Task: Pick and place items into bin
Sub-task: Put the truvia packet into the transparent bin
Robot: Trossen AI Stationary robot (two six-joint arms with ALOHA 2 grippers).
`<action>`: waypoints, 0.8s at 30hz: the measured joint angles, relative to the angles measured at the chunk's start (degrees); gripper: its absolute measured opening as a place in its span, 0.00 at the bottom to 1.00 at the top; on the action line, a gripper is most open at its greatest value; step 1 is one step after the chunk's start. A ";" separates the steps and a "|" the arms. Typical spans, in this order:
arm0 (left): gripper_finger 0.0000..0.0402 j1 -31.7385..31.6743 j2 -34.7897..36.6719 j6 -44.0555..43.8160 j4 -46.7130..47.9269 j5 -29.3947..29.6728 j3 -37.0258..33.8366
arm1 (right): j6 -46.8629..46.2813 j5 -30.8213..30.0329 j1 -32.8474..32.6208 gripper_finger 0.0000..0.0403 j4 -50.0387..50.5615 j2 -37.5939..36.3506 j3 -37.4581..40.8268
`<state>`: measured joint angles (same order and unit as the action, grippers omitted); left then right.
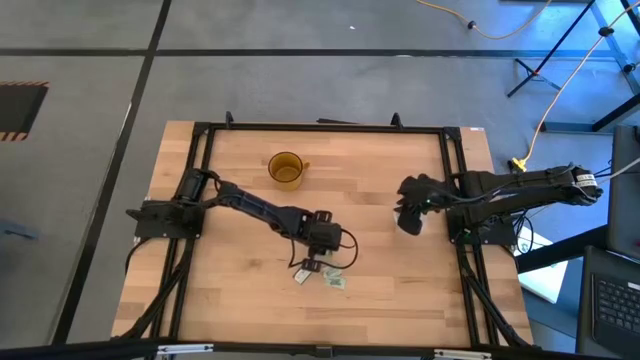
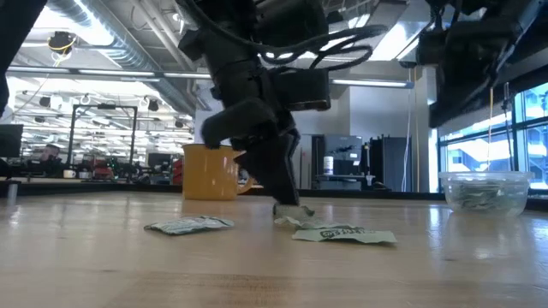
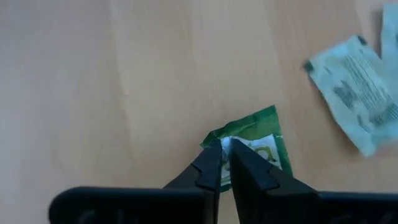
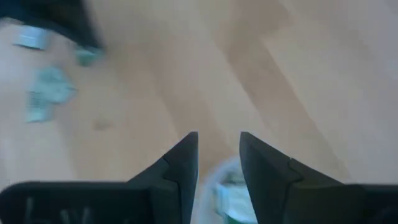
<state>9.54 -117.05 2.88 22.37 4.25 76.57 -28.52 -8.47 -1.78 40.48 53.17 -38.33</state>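
The left gripper (image 3: 225, 148) is down on the table (image 1: 400, 290), in front of the amber cup (image 1: 287, 169), its fingers pinched on the edge of a green packet (image 3: 264, 140), likely to lift it. Three more packets (image 2: 188, 225) lie just beside it. The right gripper (image 4: 219, 149) hovers with fingers parted over the bin (image 2: 484, 191), well right of the cup.

From above, my right arm covers the small clear whitish plastic bin (image 2: 484, 190). My left tool (image 3: 225, 152) hides part of the green-and-white wrapped packet (image 3: 264, 134). A pale crumpled packet (image 3: 360, 93) is cut off at the edge.
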 joint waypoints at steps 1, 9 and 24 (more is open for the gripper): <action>0.06 0.00 0.00 0.68 -0.08 0.70 0.50 | 0.74 1.44 0.00 0.30 -1.74 0.00 0.00; 0.06 0.09 0.02 4.52 -0.65 19.77 6.17 | 9.02 7.12 -0.02 0.30 -12.34 0.04 1.19; 0.06 0.40 0.22 15.98 -18.28 45.10 10.06 | 22.71 7.33 -0.02 0.47 -32.17 0.46 9.64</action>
<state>9.94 -116.84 18.86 4.08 49.35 86.63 -5.81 -1.14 -1.80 8.31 53.63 -28.69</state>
